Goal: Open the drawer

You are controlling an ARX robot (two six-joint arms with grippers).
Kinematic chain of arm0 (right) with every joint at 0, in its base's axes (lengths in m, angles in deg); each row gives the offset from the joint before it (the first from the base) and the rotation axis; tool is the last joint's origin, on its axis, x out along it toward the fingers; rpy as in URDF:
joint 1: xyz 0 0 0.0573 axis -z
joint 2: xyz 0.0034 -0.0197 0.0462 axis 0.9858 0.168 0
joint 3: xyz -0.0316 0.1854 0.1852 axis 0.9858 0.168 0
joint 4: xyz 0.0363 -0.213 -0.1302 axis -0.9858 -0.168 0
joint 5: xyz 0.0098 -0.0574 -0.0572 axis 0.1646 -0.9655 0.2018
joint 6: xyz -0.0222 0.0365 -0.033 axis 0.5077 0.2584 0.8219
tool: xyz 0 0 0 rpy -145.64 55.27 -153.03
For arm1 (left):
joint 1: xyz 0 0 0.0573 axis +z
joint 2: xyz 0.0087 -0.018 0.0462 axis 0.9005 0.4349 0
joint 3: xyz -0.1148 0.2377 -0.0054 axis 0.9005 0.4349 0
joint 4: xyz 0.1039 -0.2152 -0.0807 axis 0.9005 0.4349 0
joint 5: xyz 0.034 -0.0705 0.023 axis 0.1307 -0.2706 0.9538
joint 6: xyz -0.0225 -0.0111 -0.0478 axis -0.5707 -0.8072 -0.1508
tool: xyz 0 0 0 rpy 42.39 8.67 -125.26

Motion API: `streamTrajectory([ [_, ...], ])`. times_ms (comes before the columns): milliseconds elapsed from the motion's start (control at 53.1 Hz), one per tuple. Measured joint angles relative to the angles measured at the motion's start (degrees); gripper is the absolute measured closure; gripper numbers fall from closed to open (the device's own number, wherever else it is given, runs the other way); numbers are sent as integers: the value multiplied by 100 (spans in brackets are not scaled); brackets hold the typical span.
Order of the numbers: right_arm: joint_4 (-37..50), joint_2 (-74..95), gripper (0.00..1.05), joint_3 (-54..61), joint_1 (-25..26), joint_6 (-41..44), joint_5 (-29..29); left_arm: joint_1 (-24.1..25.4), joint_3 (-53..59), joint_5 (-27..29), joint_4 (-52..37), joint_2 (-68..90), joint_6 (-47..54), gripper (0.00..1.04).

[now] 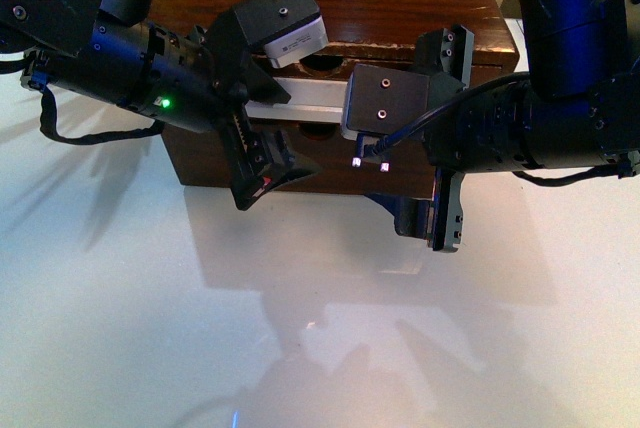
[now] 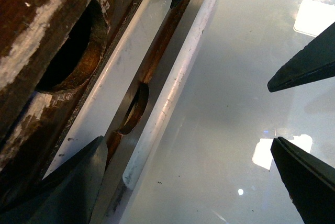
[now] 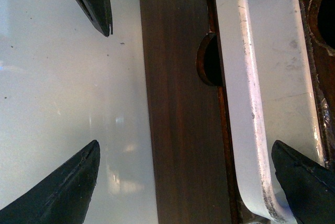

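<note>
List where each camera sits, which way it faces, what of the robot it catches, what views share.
Front: on the body, looking down at the dark-brown wooden drawer with its long white bar handle; left arm and right arm show.
Left wrist: on the left arm, along the handle; open left hand shows.
Right wrist: on the right arm, onto the drawer's front; open right hand shows.
All share the handle.

No legible txt, brand, no. or sign in any view. Only candidate is the white sticker [image 1: 297, 40] on the black cam block [image 1: 268, 10], upper centre of the front view. Any print on it is too small and blurred to read. Both wrist views: nothing readable.
</note>
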Motion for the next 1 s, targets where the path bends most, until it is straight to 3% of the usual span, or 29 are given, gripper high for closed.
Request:
streamTrajectory([
  [997,-444,-59,9,37,-11,476,280,31,-96,-166,444,0,494,8],
])
